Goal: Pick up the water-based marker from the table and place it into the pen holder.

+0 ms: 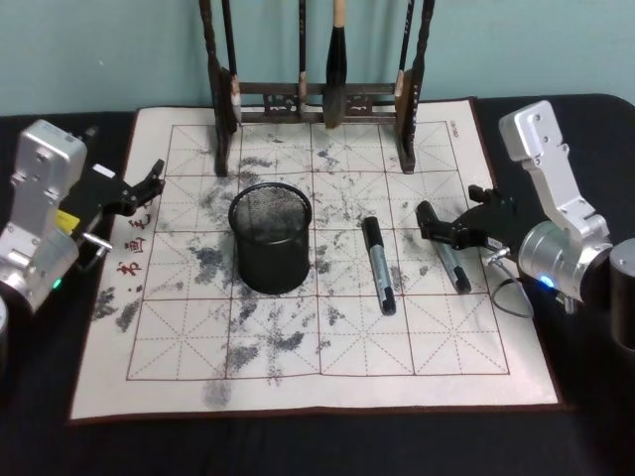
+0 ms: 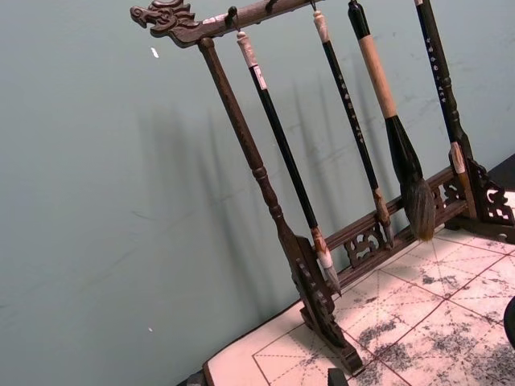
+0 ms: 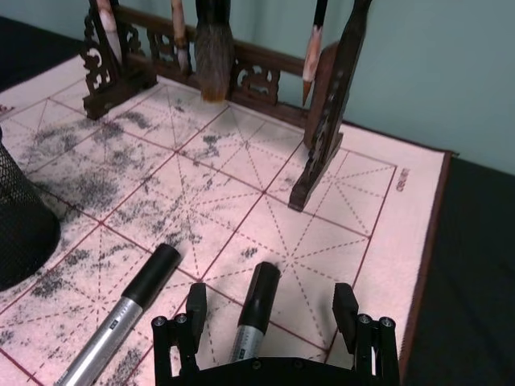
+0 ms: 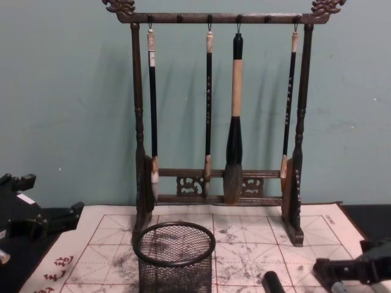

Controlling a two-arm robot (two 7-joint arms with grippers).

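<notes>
On table (image 1: 298, 446), marker (image 1: 378, 266) lies between pen holder (image 1: 270, 238) and right gripper (image 1: 451, 210).

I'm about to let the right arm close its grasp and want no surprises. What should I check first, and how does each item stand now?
1. Right gripper open: ok, its fingers are spread.
2. Marker between those fingers: ok, its black cap end lies in the gap.
3. Fingers low enough to clamp it: cannot tell.
4. Second marker outside the grasp: ok, it lies apart, on the side towards the pen holder.
5. Pen holder upright with its mouth free: ok, nothing stands in it.
6. Left gripper out of the way: ok, parked well to the holder's left.
</notes>
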